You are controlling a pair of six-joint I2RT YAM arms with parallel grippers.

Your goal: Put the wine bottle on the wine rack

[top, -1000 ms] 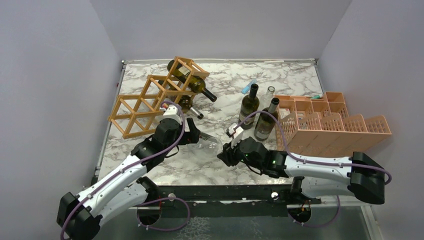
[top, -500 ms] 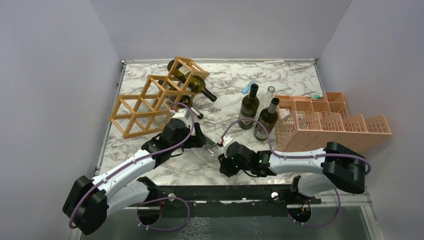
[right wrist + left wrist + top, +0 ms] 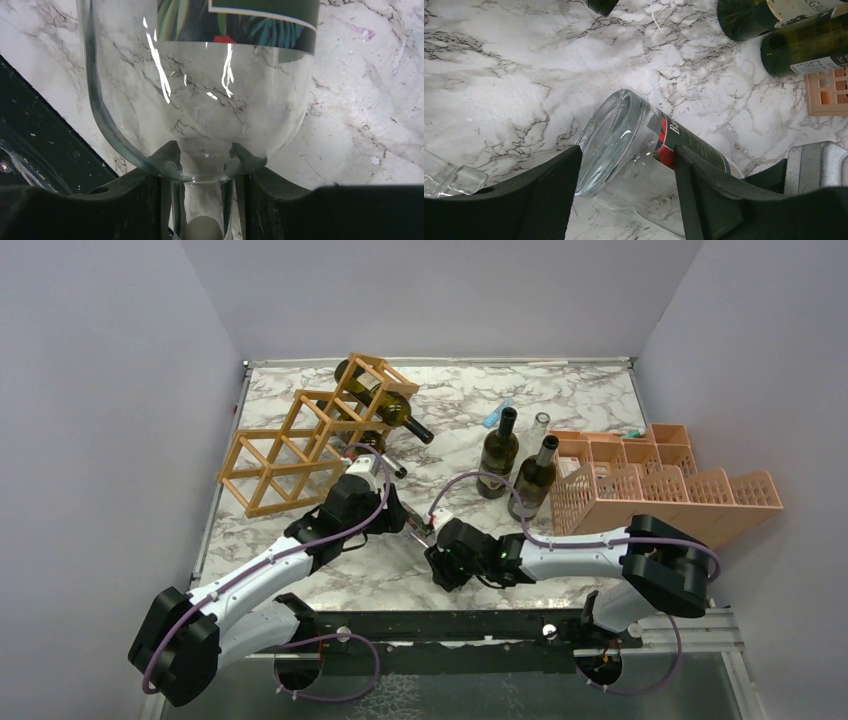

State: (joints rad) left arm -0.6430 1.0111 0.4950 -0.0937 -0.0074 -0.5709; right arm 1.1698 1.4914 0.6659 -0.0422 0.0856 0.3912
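The wine bottle [image 3: 417, 529] is clear glass with a dark label and is tilted neck down above the table, between my two grippers. My left gripper [image 3: 628, 170] is shut on its wide body near the base, one finger [image 3: 554, 195] against the glass rim, the other on the label. My right gripper [image 3: 202, 200] stands open around the bottle [image 3: 200, 90], its neck between the fingers with a narrow gap on each side. The wine rack [image 3: 300, 440], a light wooden lattice, lies behind my left arm at the back left with dark bottles [image 3: 385, 405] in it.
Two dark bottles [image 3: 498, 455] [image 3: 532, 480] and a clear one [image 3: 540, 425] stand right of centre. A salmon-pink gridded crate [image 3: 660, 490] fills the right side. The table's near edge and the arm bases lie on the near side of my grippers.
My left gripper has closed from wide open onto the bottle's body. My right gripper has moved down to just above the table and loosened its hold on the neck.
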